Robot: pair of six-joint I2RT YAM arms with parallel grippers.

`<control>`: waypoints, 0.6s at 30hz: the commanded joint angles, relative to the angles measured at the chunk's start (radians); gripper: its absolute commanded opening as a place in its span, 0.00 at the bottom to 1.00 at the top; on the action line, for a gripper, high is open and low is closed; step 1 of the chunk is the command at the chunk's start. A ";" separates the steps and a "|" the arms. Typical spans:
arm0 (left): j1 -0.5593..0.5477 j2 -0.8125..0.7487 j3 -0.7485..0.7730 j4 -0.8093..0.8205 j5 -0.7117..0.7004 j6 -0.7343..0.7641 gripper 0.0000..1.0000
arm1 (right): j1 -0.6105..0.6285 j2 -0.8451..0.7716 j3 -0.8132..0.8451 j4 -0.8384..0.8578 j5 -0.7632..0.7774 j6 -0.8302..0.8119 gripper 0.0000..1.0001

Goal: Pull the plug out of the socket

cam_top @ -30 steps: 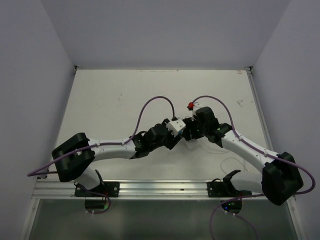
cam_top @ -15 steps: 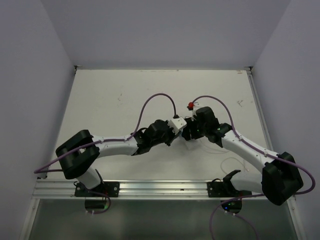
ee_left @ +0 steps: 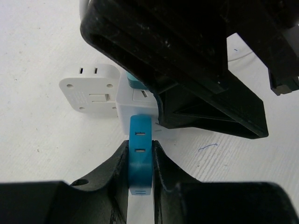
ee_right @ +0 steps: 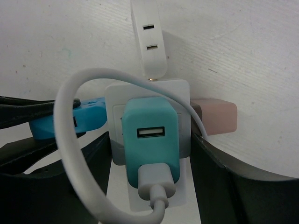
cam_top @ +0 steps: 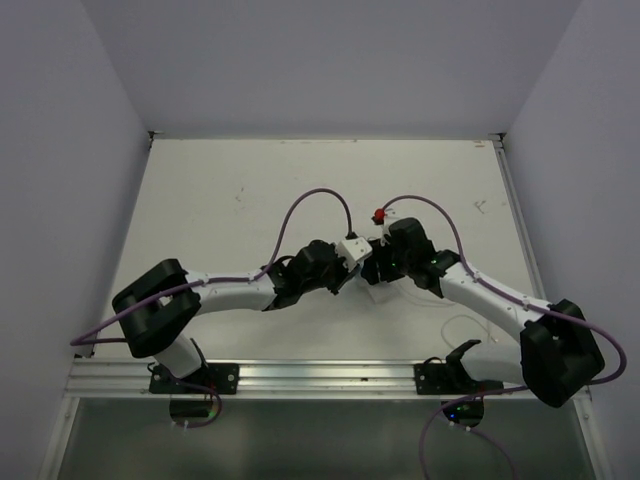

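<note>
Overhead view: both wrists meet near the middle of the tabletop [cam_top: 220,200], and their housings cover the fingers. The socket [cam_top: 352,246] shows only as a small white block between them. The plug cannot be made out from there.

Left side: bare surface runs out to the left edge and the far edge. A purple cable [cam_top: 310,195] arcs above it.

Left hand [ee_left: 140,148]: jaws closed tight on the blue plug [ee_left: 140,135], one black finger [ee_left: 119,161] on each flat side. The plug is narrow, with two slot holes on its visible edge. Its far end meets the socket's face. The prongs are hidden, so seating depth cannot be told. A flat white adapter [ee_left: 91,88] sits against the socket's left side.

Socket, right wrist view: white cube with rounded corners. A teal USB charger [ee_right: 150,140] is on the facing side, and a white cable [ee_right: 60,126] loops out of it. A white plug [ee_right: 149,39] projects from the top and a pink plug [ee_right: 217,117] from the right.

Right hand [ee_right: 149,154]: partly open, clamped on the socket, with black fingers against both side walls. In the left wrist view its bulk hides the socket's right half.

Right side: a small red fitting sits on the wrist. A thin white wire loop [cam_top: 462,325] lies toward the near edge.
</note>
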 commanded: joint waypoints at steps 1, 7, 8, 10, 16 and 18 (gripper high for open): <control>-0.006 -0.084 -0.007 0.033 0.081 0.007 0.00 | -0.005 0.024 -0.013 0.093 0.114 0.002 0.00; -0.014 -0.142 -0.063 0.036 0.084 -0.014 0.00 | -0.003 0.046 -0.024 0.088 0.171 0.029 0.00; -0.017 -0.150 -0.076 0.036 0.077 -0.021 0.00 | -0.003 0.049 -0.023 0.087 0.191 0.031 0.00; -0.023 -0.170 -0.088 0.036 0.068 -0.027 0.00 | -0.005 0.060 -0.021 0.081 0.208 0.034 0.00; -0.041 -0.211 -0.105 0.013 0.035 -0.041 0.00 | -0.003 0.086 -0.027 0.081 0.235 0.048 0.00; -0.043 -0.231 -0.105 -0.001 0.034 -0.054 0.00 | -0.003 0.081 -0.030 0.082 0.226 0.046 0.00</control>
